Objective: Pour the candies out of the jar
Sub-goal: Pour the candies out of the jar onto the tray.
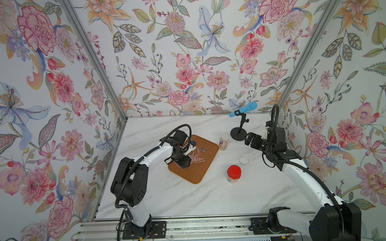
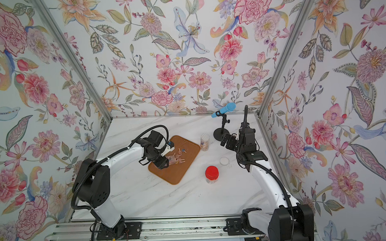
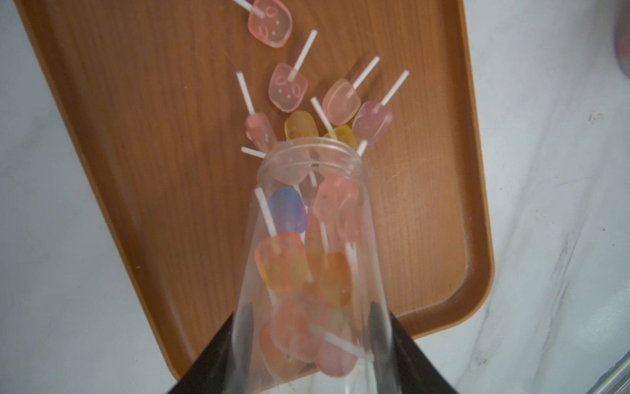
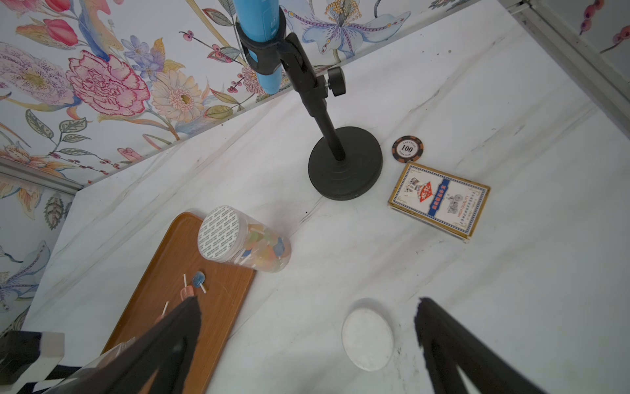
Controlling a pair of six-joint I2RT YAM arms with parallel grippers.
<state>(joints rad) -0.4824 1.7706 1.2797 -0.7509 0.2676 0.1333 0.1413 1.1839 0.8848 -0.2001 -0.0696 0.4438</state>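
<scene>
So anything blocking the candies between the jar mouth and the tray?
Nothing visible. The jar has no lid and its mouth tilts down over the tray; only spilled candies lie just past the mouth.

Two white-shelled arms [image 1: 153,153], black joints [image 1: 129,185], ribbed black cable conduits [image 1: 181,125], bolted base plates [image 1: 145,230]

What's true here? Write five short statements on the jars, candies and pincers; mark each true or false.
1. The left pincer holds a tipped jar over the tray. True.
2. That jar is empty. False: candies are inside, others lie on the tray.
3. The right pincer is open and empty. True.
4. The red-lidded jar lies on the tray. False: it stands on the table.
5. A loose lid lies on the table. True.
</scene>
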